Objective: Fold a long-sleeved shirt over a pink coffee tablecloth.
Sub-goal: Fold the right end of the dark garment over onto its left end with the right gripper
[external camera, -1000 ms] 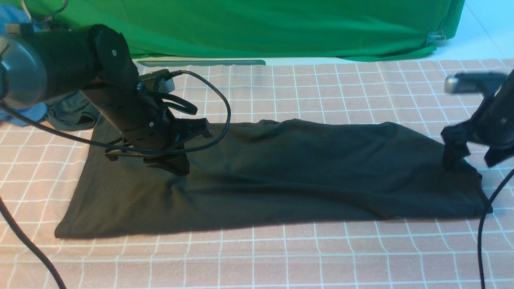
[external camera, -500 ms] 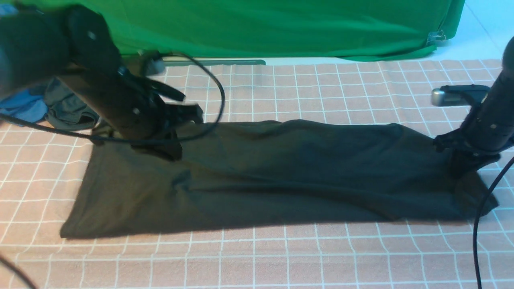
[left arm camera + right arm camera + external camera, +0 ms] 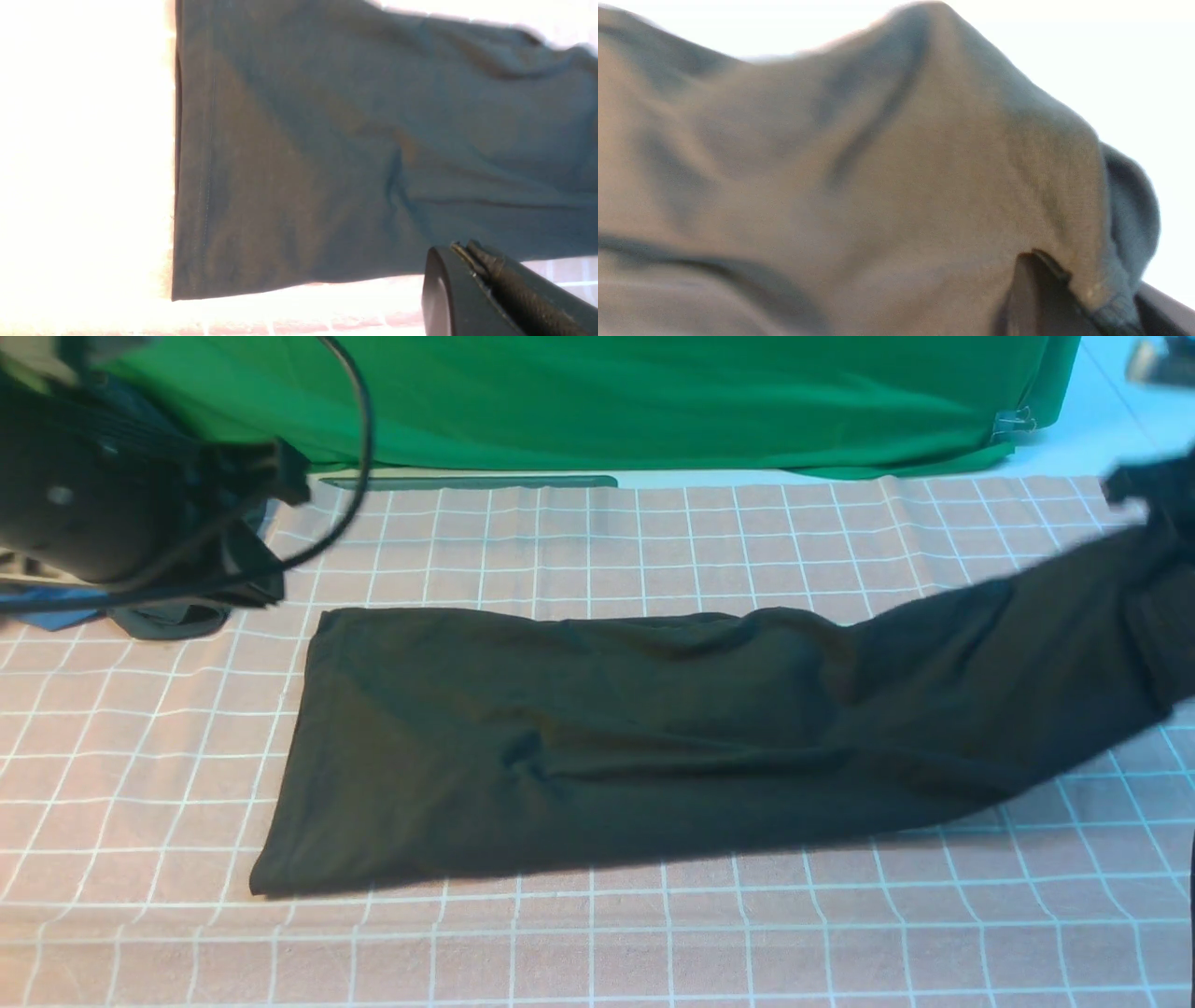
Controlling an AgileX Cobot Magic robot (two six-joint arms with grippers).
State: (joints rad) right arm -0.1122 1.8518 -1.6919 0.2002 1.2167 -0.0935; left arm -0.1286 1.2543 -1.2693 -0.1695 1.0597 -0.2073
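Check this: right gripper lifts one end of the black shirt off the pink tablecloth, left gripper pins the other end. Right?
No: in the front view the left gripper hangs clear of the shirt, pinning nothing. The right gripper does lift one end off the tablecloth.

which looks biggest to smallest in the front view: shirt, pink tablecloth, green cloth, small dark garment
1. pink tablecloth
2. long-sleeved shirt
3. green cloth, farther back and cropped, so unsure
4. small dark garment, partly hidden

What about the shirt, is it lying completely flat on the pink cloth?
No, the long-sleeved shirt has its right end raised off the pink coffee tablecloth.
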